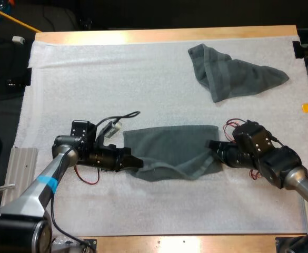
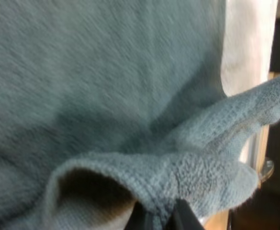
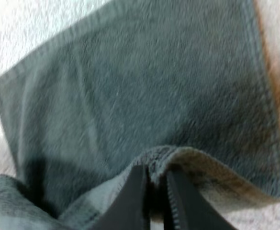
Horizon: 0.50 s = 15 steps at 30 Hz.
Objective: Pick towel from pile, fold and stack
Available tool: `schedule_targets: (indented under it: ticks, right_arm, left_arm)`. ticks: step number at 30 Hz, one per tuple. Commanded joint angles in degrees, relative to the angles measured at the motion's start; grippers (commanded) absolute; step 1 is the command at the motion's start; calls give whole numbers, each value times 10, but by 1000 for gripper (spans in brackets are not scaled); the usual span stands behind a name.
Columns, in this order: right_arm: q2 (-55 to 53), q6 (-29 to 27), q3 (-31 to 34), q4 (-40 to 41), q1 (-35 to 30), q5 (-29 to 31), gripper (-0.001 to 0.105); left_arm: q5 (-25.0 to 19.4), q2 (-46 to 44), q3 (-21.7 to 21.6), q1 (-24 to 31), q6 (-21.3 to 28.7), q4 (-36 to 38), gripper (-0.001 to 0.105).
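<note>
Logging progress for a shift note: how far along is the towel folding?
Done: a spread towel lies in the middle of the mat, away from the crumpled towel at the far right. In hand: the left gripper and right gripper each pinch its near edge, raised to fold. Left: finishing this fold, folding the crumpled towel, stacking both.

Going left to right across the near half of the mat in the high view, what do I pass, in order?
left hand → towel, pinched at each end by a hand → right hand. The crumpled towel farther back lies apart from these, so it is left out.
</note>
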Motion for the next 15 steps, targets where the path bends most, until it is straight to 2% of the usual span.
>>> schedule_targets:
  ticks: [1,6,13,15]
  right_arm:
    - [5,0,-4,-8,-7,-8,0]
    - [43,2,-4,-39,-21,-13,0]
    - [73,5,-4,-92,-21,1,0]
    - [77,20,-4,-97,-21,29,0]
  left_arm:
    - [10,3,-1,7,-12,-20,0]
    - [7,7,-1,49,-55,-87,0]
    - [4,9,-1,64,-56,-136,0]
    - [-19,9,-1,64,-56,-145,0]
